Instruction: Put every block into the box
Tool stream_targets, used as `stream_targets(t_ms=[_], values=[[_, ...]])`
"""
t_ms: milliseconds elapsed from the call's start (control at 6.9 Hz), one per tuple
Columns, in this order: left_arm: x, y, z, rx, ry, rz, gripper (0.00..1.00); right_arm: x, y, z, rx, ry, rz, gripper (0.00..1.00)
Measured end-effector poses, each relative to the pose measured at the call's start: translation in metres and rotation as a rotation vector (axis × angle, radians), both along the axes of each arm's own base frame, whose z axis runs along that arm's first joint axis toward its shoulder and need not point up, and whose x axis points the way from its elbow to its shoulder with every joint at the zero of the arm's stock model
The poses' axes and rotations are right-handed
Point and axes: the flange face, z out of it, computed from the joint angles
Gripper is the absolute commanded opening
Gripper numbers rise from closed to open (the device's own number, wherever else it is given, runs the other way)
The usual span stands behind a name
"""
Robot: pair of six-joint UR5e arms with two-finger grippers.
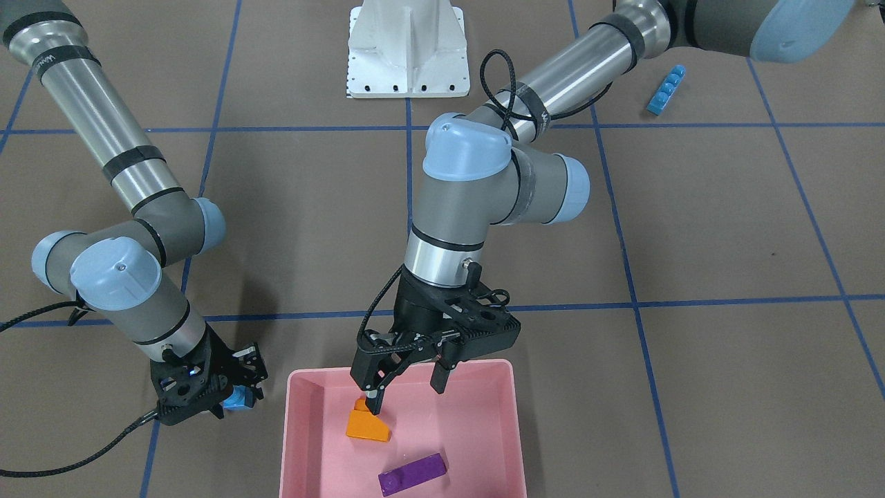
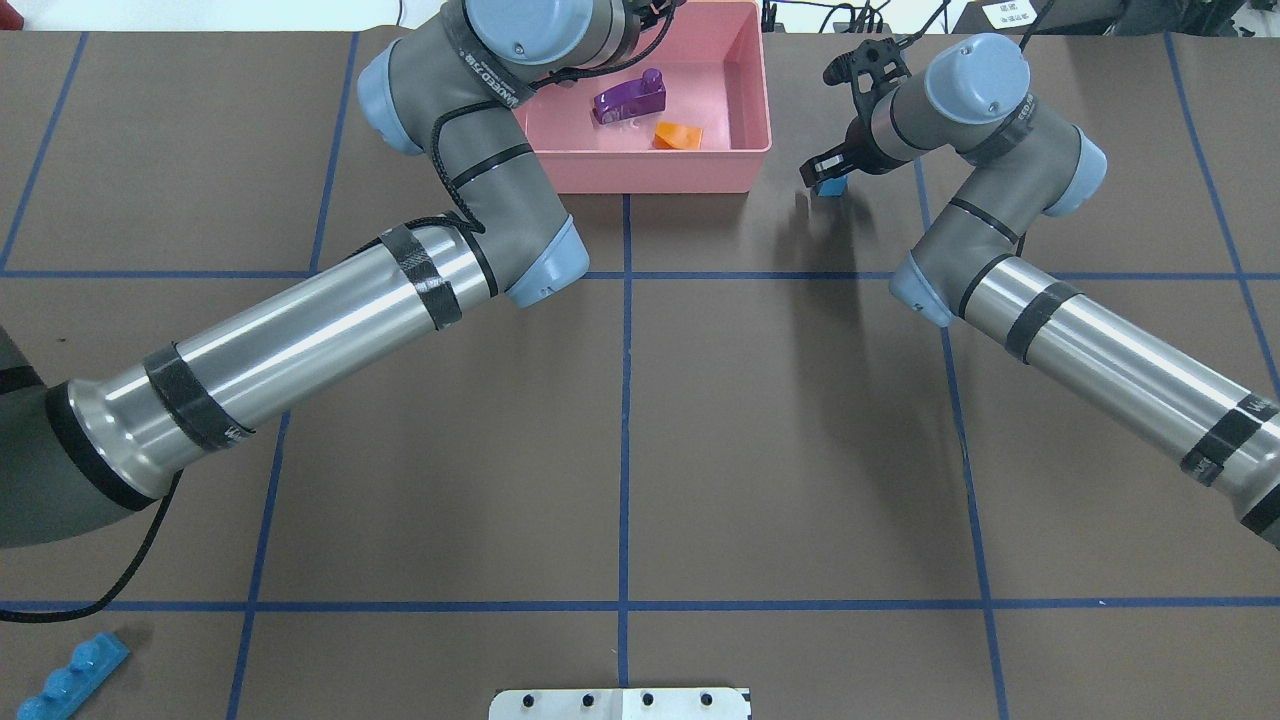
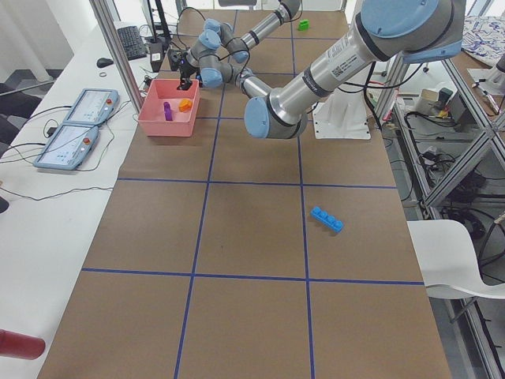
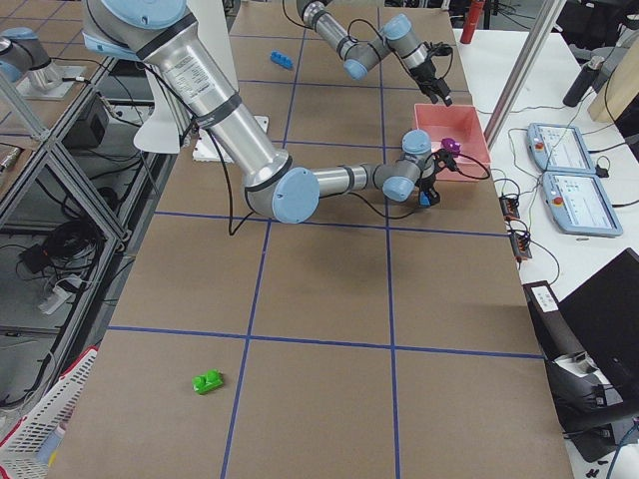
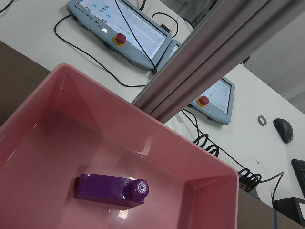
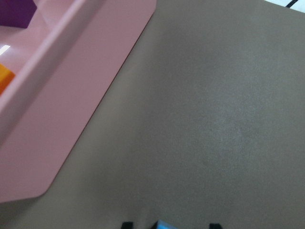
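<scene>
The pink box [image 1: 304, 443] holds an orange sloped block [image 1: 366, 427] and a purple block [image 1: 413, 474]; the left wrist view shows the purple block [image 5: 112, 189] on the box floor [image 5: 57, 143]. My left gripper [image 1: 408, 393] hangs open over the box, its fingertips well above the blocks. My right gripper [image 1: 231, 394] is low beside the box's outer wall [image 6: 71, 109], closing on the small blue cube [image 1: 240, 399]. The long blue block [image 2: 70, 680] lies near the robot's left. Far off on the robot's right lies the green block [image 4: 209, 380].
The white base plate [image 1: 408, 62] stands at the robot's side of the table. Blue tape lines [image 2: 625, 400] grid the brown table. Beyond the box, a metal post [image 5: 209, 62] and control pendants [image 5: 128, 33] sit on a white bench.
</scene>
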Motion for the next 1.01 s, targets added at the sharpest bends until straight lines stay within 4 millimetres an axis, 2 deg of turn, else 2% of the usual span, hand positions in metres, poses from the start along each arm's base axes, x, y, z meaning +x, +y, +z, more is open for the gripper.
stream_targets(t_ms=[145, 290, 435, 580, 725, 1015], values=[[-0.008, 0.003, -0.005, -0.010, -0.001, 0.031, 1.00, 0.001, 0.000, 0.000, -0.011, -0.006, 0.009, 0.05], [-0.029, 0.016, -0.011, -0.022, -0.016, 0.075, 1.00, 0.003, -0.001, -0.002, -0.015, -0.010, 0.015, 0.00], [-0.060, 0.042, -0.007, -0.025, -0.052, 0.119, 1.00, 0.009, -0.004, -0.006, -0.013, -0.020, 0.018, 0.00], [-0.099, 0.082, 0.010, -0.013, -0.102, 0.168, 1.00, 0.024, -0.009, -0.016, -0.011, -0.044, 0.015, 0.00], [-0.137, 0.123, 0.039, -0.008, -0.151, 0.213, 1.00, 0.043, -0.015, -0.026, -0.012, -0.071, 0.010, 0.00], [-0.199, 0.193, 0.120, -0.016, -0.253, 0.317, 1.00, 0.082, -0.024, -0.047, -0.011, -0.107, 0.017, 0.00]])
